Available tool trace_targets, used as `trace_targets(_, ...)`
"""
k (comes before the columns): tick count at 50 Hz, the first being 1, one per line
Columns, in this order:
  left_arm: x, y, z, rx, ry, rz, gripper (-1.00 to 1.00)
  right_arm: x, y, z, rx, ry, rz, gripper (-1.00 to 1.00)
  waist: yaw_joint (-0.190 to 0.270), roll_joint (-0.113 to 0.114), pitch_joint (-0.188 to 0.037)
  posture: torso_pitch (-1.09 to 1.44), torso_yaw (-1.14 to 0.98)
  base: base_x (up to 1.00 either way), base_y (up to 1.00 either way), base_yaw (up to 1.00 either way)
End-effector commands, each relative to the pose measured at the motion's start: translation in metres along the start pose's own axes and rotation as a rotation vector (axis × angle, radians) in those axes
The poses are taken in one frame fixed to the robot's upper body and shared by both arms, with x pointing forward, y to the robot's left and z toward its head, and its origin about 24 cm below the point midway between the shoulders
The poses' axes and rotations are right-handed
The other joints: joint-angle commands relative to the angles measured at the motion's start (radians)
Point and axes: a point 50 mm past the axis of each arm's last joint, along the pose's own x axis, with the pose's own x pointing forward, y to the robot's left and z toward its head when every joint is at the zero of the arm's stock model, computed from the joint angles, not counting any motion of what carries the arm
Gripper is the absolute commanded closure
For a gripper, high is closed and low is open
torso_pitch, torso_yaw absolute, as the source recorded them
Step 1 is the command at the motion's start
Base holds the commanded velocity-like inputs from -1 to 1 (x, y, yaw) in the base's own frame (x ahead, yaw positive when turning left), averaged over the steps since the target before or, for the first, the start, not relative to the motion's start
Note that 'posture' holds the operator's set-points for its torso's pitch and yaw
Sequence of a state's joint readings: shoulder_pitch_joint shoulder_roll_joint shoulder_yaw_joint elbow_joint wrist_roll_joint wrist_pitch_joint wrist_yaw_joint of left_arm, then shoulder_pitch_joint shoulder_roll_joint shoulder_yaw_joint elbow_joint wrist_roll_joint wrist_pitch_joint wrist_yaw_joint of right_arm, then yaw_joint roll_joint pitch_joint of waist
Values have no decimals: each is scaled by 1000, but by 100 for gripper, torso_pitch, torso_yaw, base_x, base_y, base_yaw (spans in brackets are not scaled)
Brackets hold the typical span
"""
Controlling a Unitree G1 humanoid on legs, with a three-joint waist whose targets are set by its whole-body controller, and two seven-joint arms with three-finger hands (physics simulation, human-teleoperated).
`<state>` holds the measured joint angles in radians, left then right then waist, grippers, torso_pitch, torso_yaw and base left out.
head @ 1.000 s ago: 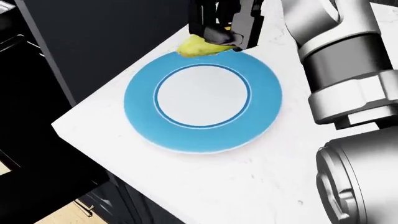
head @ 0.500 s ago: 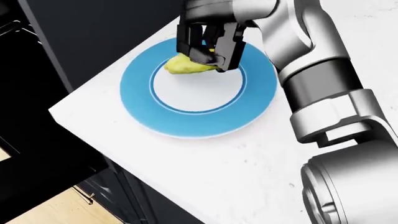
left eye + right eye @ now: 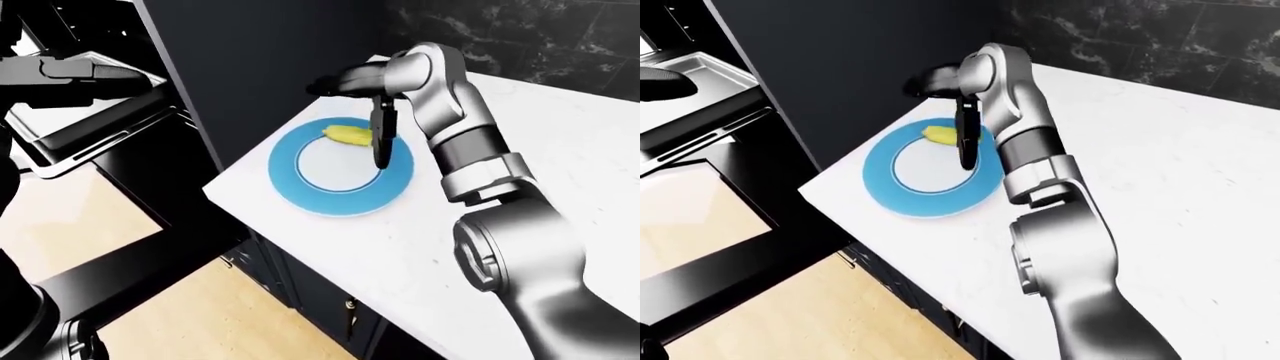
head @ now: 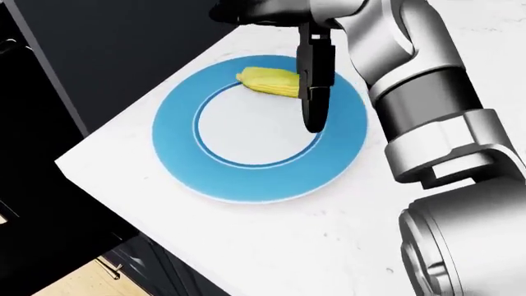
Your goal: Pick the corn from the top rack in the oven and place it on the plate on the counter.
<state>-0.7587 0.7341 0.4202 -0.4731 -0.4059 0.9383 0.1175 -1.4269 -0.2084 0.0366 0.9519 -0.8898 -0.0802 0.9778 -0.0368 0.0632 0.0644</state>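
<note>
Corn (image 4: 269, 82) lies on the blue-rimmed plate (image 4: 189, 160) in the head view, at the plate's upper part, half on the rim, half on the white centre. Your right robot hand (image 4: 306, 74) hangs over it, fingers (image 4: 313, 105) spread and pointing down, gripping nothing; one dark finger crosses the corn's right end. The plate sits near the white table (image 4: 312, 246) corner.

Left-eye view: oven door (image 3: 130, 255) hangs open at left, a tray (image 3: 70, 131) above it. Left robot hand: partly visible at the upper left.

Right-eye view: same layout, nothing further.
</note>
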Motion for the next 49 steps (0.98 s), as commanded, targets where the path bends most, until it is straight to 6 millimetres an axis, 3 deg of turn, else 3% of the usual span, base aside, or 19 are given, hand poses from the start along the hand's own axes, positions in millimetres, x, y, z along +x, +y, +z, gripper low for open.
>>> trace_targets(1, -1, 5, 15, 3, -80, 26, -100, -18, -25, 15, -41, -32, -106, -100, -1, 4, -34, 0, 0, 0, 0, 0)
trace_targets(10, -1, 5, 15, 3, -78, 24, -100, -41, -52, 18, -22, -22, -198, -100, -4, 4, -27, 0, 0, 0, 0, 0)
trace_targets(16, 0, 6, 16, 2, -80, 27, -100, -68, -72, 6, 51, 35, -311, -100, -4, 1, -23, 0, 0, 0, 0, 0)
trace_targets(20, 1, 8, 18, -2, -84, 29, -100, -97, -86, -9, 164, 89, -433, -100, 1, -2, -21, 0, 0, 0, 0, 0)
trace_targets(26, 1, 11, 21, 7, -85, 39, -100, -137, -99, -37, 557, 132, -677, -100, 7, -7, -18, 0, 0, 0, 0, 0)
trace_targets(29, 1, 11, 24, 11, -88, 39, -100, -153, -103, -41, 602, 135, -757, -100, 10, -10, -16, 0, 0, 0, 0, 0)
trace_targets(42, -2, 19, 25, 12, -84, 64, -100, -225, -101, -43, 737, 100, -1125, -100, 21, -15, -7, 0, 0, 0, 0, 0)
trace_targets(46, -4, 21, 19, 8, -80, 67, -100, -239, -90, -46, 720, 126, -1202, -100, 23, -17, -6, 0, 0, 0, 0, 0)
trace_targets(49, -4, 24, 16, 19, -73, 81, -100, -249, -66, -46, 769, 103, -1249, -100, 27, -23, -6, 0, 0, 0, 0, 0)
